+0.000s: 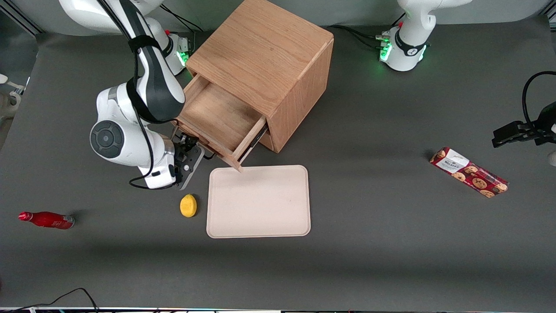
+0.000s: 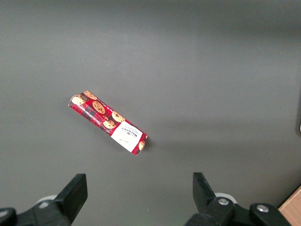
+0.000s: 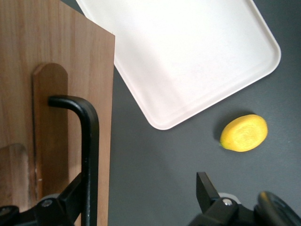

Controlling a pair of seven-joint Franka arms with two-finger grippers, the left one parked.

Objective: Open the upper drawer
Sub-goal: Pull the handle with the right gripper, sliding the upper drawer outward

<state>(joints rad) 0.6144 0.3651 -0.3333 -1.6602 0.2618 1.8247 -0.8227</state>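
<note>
The light oak cabinet [image 1: 265, 52] stands at the back middle of the table. Its upper drawer [image 1: 217, 117] is pulled well out, with its bare wooden inside showing. In the right wrist view the drawer front [image 3: 56, 94] carries the black bar handle [image 3: 89, 150]. My right gripper [image 1: 191, 153] is right in front of the drawer front, at the handle. It is open [image 3: 140, 200], with the handle bar against the inner side of one finger [image 3: 75, 197] and the other finger [image 3: 204, 190] well apart from it over the table.
A beige tray [image 1: 259, 201] lies just in front of the open drawer, its corner under the drawer's corner; it also shows in the right wrist view [image 3: 188, 56]. A yellow lemon [image 1: 188, 205] lies beside the tray. A red bottle [image 1: 47, 220] and a cookie pack [image 1: 469, 172] lie farther off.
</note>
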